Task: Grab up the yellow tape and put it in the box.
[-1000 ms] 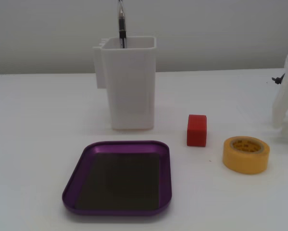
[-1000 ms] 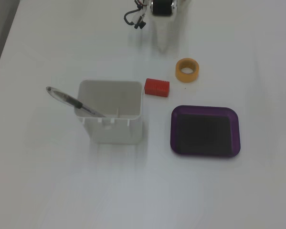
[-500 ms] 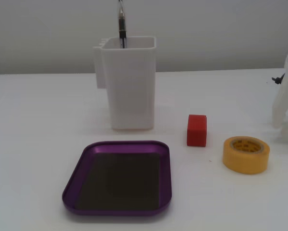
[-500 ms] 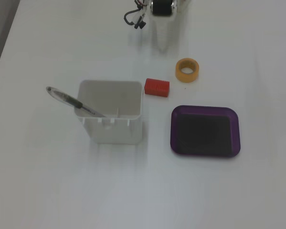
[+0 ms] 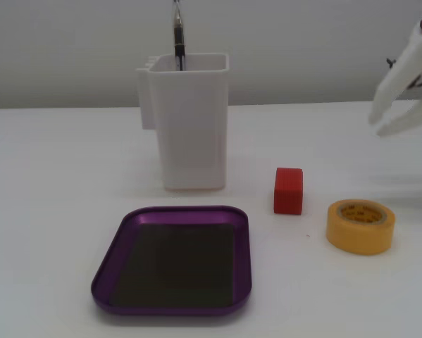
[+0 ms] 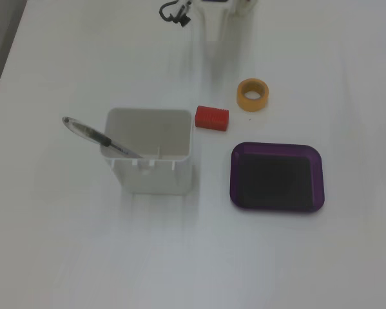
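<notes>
Yellow tape (image 5: 361, 226) is lying flat on the table, below and ahead of my gripper (image 5: 381, 124), well apart, untouched. My fingers are standing spread and empty. I am judging the approach step: next descending over the roll, then carrying it to the box (image 5: 172, 307).

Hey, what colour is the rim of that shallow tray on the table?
Metallic purple rim around a dark flat bottom; it shows best in a fixed view.
</notes>
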